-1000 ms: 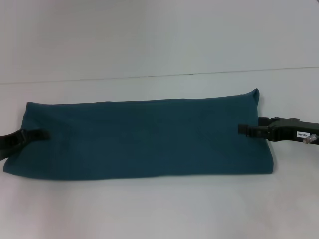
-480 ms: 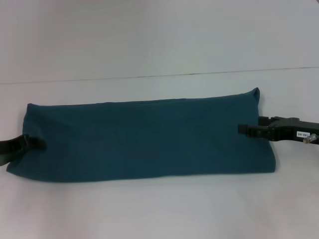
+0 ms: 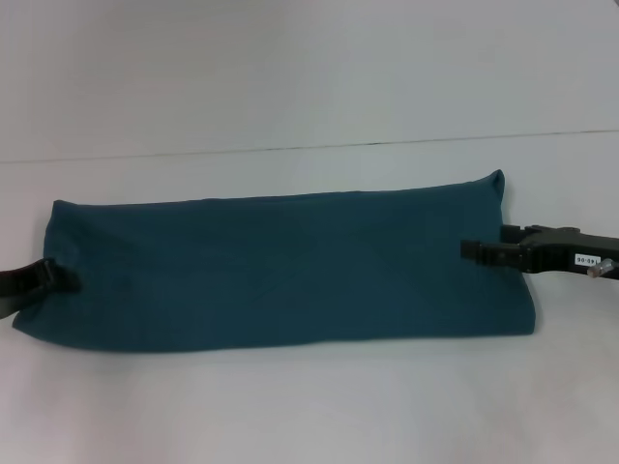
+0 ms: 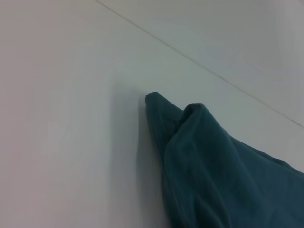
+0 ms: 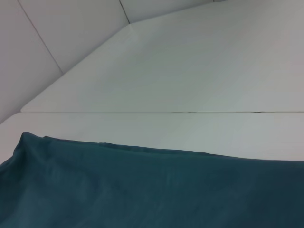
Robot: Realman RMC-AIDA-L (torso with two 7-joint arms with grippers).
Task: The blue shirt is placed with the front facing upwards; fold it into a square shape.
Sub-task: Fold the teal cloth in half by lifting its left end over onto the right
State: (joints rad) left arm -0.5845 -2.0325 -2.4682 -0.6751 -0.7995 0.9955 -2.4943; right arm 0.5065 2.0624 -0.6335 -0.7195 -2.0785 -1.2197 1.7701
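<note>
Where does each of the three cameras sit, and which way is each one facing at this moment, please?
Head view: on the robot's head, looking forward and down at the blue shirt, a long strip on the white table; the left claw and right claw show at its ends.
Left wrist view: on the left wrist, facing a bunched shirt corner; no claw shows.
Right wrist view: on the right wrist, looking across the shirt's edge and table; no claw shows.
Shared: all three views show the shirt on the table.

A plain white counter [image 3: 309, 406] fills the scene. A thin dark seam [image 3: 319, 147] crosses it from its left edge to its right, toward the far side. In the right wrist view, further seams [image 5: 42, 40] run by a far corner.
</note>
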